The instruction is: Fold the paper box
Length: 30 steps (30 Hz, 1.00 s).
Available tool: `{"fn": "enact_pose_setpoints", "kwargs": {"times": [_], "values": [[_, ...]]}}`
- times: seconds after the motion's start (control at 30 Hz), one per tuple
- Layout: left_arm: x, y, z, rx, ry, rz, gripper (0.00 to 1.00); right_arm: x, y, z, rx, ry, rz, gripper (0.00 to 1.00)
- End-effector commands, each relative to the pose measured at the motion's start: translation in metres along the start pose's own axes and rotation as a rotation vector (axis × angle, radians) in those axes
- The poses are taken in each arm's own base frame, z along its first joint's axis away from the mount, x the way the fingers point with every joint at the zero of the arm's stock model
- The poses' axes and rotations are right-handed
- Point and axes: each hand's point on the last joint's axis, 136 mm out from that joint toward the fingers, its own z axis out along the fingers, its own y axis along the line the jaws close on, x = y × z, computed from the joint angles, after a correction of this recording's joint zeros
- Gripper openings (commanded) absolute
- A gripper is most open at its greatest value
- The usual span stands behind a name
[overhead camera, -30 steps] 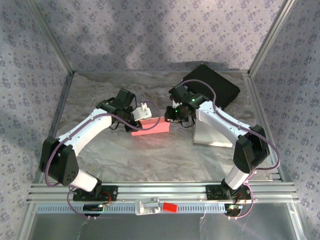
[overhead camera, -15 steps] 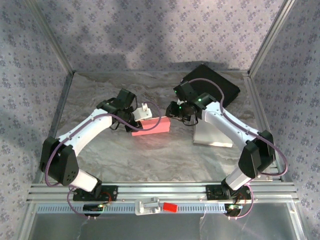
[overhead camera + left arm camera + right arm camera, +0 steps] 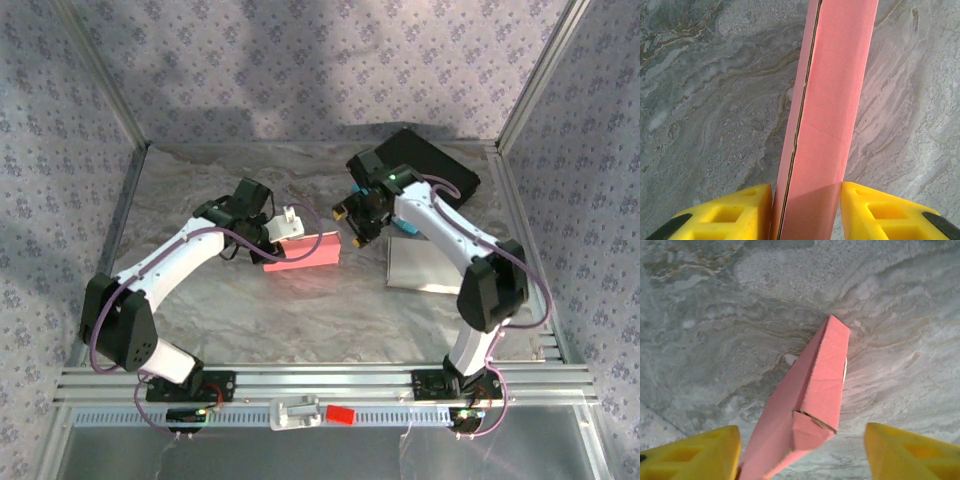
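The paper box (image 3: 302, 252) is pink, long and flat-sided, and stands on edge on the marbled table in the middle of the top view. My left gripper (image 3: 280, 238) holds its left end. In the left wrist view the box (image 3: 825, 115) runs up the frame and both yellow fingers (image 3: 747, 212) press its sides, gripper (image 3: 807, 217) shut on it. My right gripper (image 3: 352, 222) hovers just off the box's right end. In the right wrist view the folded end flap of the box (image 3: 815, 390) lies between wide-apart yellow fingers (image 3: 910, 452), gripper (image 3: 802, 455) open.
A black flat case (image 3: 430, 170) lies at the back right. A white sheet (image 3: 425, 270) rests under the right arm. Metal frame posts (image 3: 125, 200) bound the table at both sides. A small red piece (image 3: 340, 414) sits on the front rail.
My right gripper has opened and let go of the box's right end, and that arm has swung back and to the right. The left gripper and the box have stayed put.
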Motion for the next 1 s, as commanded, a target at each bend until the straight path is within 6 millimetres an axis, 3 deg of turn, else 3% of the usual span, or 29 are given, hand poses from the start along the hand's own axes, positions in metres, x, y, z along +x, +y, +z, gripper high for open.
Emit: {"fn": "enact_pose_setpoints", "kwargs": {"times": [0.0,0.23,0.67,0.97], "values": [[0.001,-0.009,-0.002,0.034,0.005,0.013,0.39,0.008,-0.018,0.005,0.173,0.033,0.151,0.77],[-0.001,-0.009,-0.001,0.039,0.006,0.017,0.39,0.019,-0.027,0.029,0.321,0.134,0.142,0.82],[-0.001,-0.009,0.001,0.045,0.009,0.007,0.39,0.019,-0.021,0.068,0.208,0.127,0.085,0.76],[-0.003,-0.006,0.002,0.05,0.009,-0.008,0.38,0.013,-0.021,0.069,0.126,0.122,0.108,0.67]]}}
